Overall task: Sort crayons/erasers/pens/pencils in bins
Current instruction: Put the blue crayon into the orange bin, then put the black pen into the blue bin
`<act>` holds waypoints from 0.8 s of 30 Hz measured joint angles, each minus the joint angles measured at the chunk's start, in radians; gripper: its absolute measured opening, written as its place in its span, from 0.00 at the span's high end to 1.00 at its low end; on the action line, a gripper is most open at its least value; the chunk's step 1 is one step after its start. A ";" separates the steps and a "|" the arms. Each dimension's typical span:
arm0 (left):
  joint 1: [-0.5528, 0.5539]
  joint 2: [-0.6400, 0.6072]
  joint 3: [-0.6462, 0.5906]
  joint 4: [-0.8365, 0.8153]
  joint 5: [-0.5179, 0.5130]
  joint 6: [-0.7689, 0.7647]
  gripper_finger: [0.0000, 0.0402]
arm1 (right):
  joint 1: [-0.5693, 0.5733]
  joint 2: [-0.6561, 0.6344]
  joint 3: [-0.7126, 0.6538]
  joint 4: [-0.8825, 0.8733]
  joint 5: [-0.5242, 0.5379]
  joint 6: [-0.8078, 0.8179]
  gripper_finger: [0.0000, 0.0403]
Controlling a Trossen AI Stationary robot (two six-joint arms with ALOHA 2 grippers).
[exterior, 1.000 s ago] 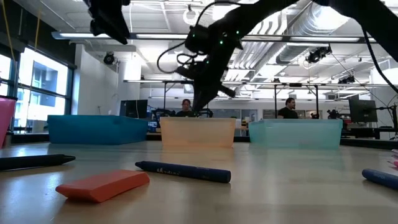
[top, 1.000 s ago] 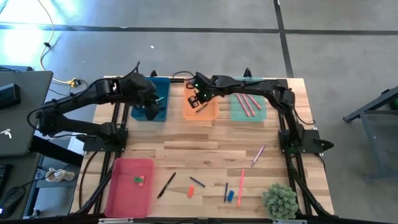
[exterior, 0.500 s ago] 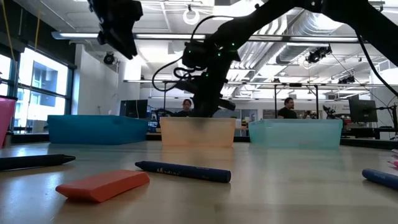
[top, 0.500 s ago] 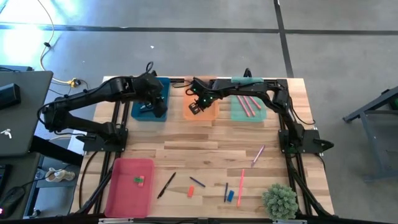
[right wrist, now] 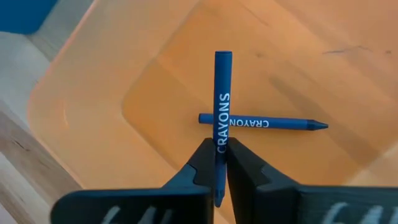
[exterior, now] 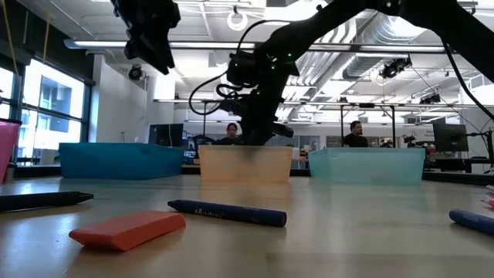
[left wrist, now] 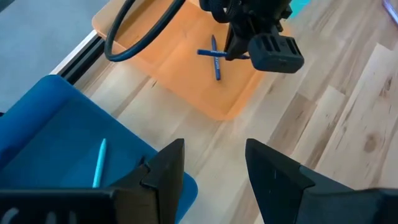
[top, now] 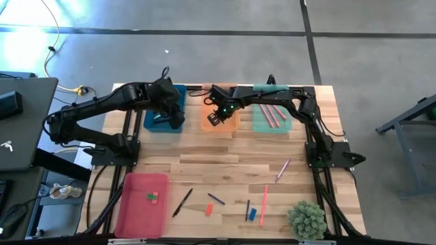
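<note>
Right gripper (right wrist: 216, 163) hangs over the orange bin (top: 227, 123) at upper centre of the high view, jaws pinched tight on a blue crayon (right wrist: 221, 99), plainly so that this crayon drops beside the one (right wrist: 264, 122) lying flat in the same bin, like with like. Held by its lower end, with most of its length standing clear of the jaws and the lettering readable along the barrel; long axis in line with the jaws in the right wrist view, flat end farthest from them, crossing the resting crayon at about a right angle, that one lying sideways with its tip toward the frame's right. Whether the two touch cannot be told. In the low view (exterior: 258, 127) the fingertips reach down behind the bin's rim, low enough for a short drop. Left gripper (left wrist: 214, 171), jaws parted and empty, waits over the near edge of the blue bin (top: 155, 126) at upper left, where a pale stick (left wrist: 99, 163) already lies. On the counter (top: 204, 163) lower down, a red eraser (exterior: 127, 228) and another blue crayon (exterior: 227, 212) await sorting, both lying flat, long axes roughly across the low view.
</note>
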State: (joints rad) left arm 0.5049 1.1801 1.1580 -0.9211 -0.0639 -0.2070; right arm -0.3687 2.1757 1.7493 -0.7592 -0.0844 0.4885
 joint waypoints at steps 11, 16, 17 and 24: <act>0.000 0.000 0.000 -0.004 0.003 0.000 0.60 | -0.001 0.000 0.000 0.001 0.004 0.008 0.74; 0.000 0.000 0.000 -0.025 0.003 -0.002 0.60 | -0.001 -0.005 0.000 0.000 0.003 0.033 0.70; 0.000 0.000 0.000 -0.039 0.009 -0.010 0.60 | -0.001 -0.010 0.000 0.000 0.003 0.033 0.70; -0.013 0.000 0.000 -0.146 0.109 -0.084 0.60 | 0.000 -0.082 0.000 0.003 0.059 0.032 0.70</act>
State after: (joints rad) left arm 0.4920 1.1801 1.1580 -1.0668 0.0451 -0.2908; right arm -0.3691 2.0935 1.7493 -0.7566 -0.0249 0.5207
